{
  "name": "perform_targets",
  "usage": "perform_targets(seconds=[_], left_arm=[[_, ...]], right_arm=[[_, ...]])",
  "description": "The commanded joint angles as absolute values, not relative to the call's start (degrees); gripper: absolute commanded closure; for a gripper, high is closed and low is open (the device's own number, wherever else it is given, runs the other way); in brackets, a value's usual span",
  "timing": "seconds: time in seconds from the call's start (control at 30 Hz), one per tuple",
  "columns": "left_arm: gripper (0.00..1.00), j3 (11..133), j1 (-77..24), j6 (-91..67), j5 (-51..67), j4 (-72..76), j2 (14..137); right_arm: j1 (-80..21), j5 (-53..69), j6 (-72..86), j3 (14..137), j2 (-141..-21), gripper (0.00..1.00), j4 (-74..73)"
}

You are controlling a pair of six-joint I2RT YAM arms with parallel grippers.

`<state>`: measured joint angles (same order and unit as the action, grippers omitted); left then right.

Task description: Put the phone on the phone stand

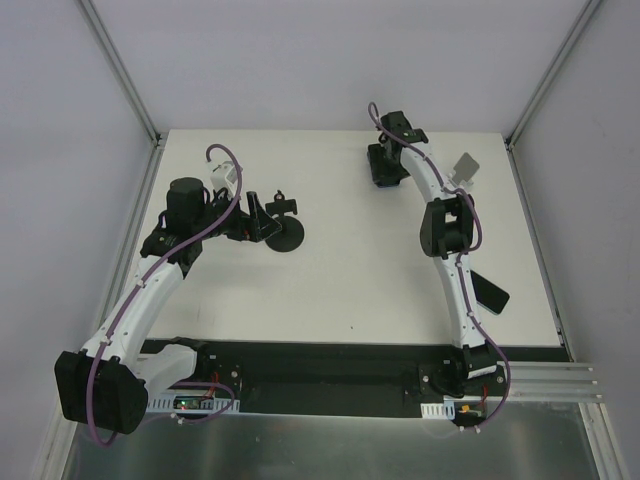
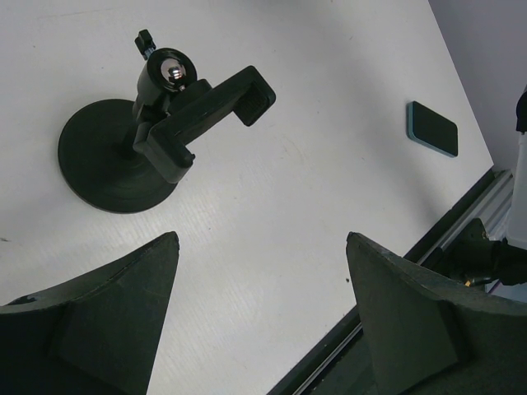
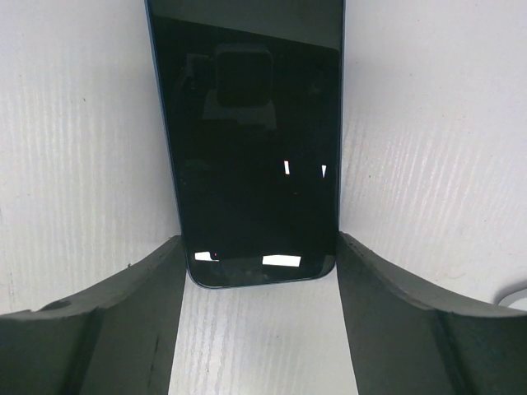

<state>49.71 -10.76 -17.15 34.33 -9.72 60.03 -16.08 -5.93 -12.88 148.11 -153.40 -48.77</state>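
Observation:
The phone point(image 3: 255, 148), black with a dark blue rim, lies flat on the white table at the far back. My right gripper point(image 3: 257, 243) is down over its near end, with both fingers against its long sides. In the top view that gripper point(image 1: 385, 165) covers most of the phone. The phone stand point(image 1: 283, 228), black with a round disc base and a jointed clamp arm, stands at the middle left and also shows in the left wrist view point(image 2: 165, 123). My left gripper point(image 2: 262, 239) is open and empty just short of the stand.
A second dark phone point(image 1: 490, 293) with a teal edge lies near the right front, beside the right arm; it also shows in the left wrist view point(image 2: 432, 129). A small silver folded-metal stand point(image 1: 465, 168) sits at the back right. Frame posts line the table sides.

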Motion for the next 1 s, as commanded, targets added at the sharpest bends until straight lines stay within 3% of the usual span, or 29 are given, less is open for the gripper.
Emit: perform_targets(seconds=[0.0, 0.2, 0.5, 0.6, 0.63, 0.73, 0.83, 0.97], left_arm=[[0.19, 49.7, -10.2, -17.2, 35.5, -7.8, 59.0], [0.19, 49.2, -10.2, -16.3, 33.5, -7.8, 56.3], [0.19, 48.8, -10.2, -15.1, 30.9, -7.8, 51.8], [0.19, 48.7, -10.1, -14.8, 30.2, -7.7, 51.0], [0.19, 48.7, -10.2, -14.8, 30.3, -7.7, 50.5], [0.19, 48.6, -10.2, -14.3, 30.0, -7.8, 49.9], [0.19, 48.6, -10.1, -14.1, 30.0, -7.8, 49.7], [0.18, 48.6, -10.1, -14.0, 30.0, -7.8, 50.0]], right_arm=[[-18.3, -9.0, -15.2, 143.1, -149.0, 0.61, -48.1], [-20.3, -11.5, -13.9, 128.0, -137.0, 0.7, -41.3], [-26.3, -9.6, -10.9, 104.3, -123.1, 0.7, -40.6], [-29.8, -10.2, -9.4, 89.6, -115.9, 0.57, -34.7], [-30.6, -10.4, -9.5, 85.6, -111.8, 0.43, -32.7], [-31.0, -10.3, -8.5, 75.9, -105.4, 0.22, -26.2], [-28.1, -9.2, -8.0, 74.7, -103.5, 0.09, -23.6], [-22.7, -6.3, -6.3, 78.4, -105.4, 0.01, -22.2]])
